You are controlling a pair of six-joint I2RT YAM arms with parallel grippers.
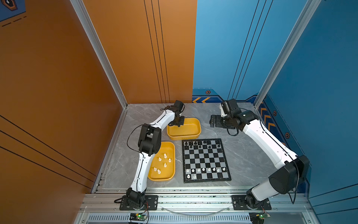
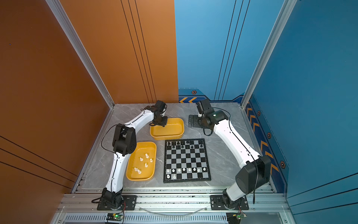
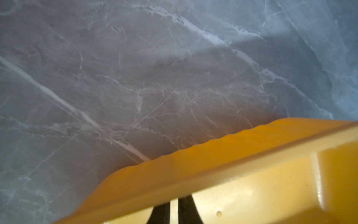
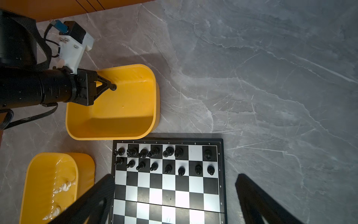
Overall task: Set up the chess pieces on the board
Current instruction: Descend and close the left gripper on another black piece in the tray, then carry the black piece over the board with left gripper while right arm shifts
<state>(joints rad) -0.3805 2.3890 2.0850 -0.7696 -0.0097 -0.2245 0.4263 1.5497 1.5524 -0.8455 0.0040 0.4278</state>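
Pieces in black [image 4: 168,152] fill almost two rows along the top edge of the board [image 1: 205,161] in both top views. One bare square [image 4: 195,153] is left in the back row, second from the right end of that row in the right wrist view.

The left hand [image 4: 110,86] is down inside the far yellow tray [image 4: 155,100], at the middle left of the right wrist view. Its tips are pinched tight on a small round black thing, which looks like the last black piece [image 4: 114,87]. It is too small to tell which piece it is, or if it stands straight up in the grip.

In both top views the bare square lies down and to the right of the left hand, past the tray's near wall. So the piece likely has to go up over that wall first, then across to the board.

The right hand [image 1: 213,121] hangs over the desk [image 1: 242,155], just above the board's top edge in the picture, toward its right end. Its fingers are spread wide and hold nothing. It is nearer to the bare square, but the left hand has the piece. White pieces [image 1: 164,164] wait in the near yellow tray [image 1: 169,172], at the lower left.
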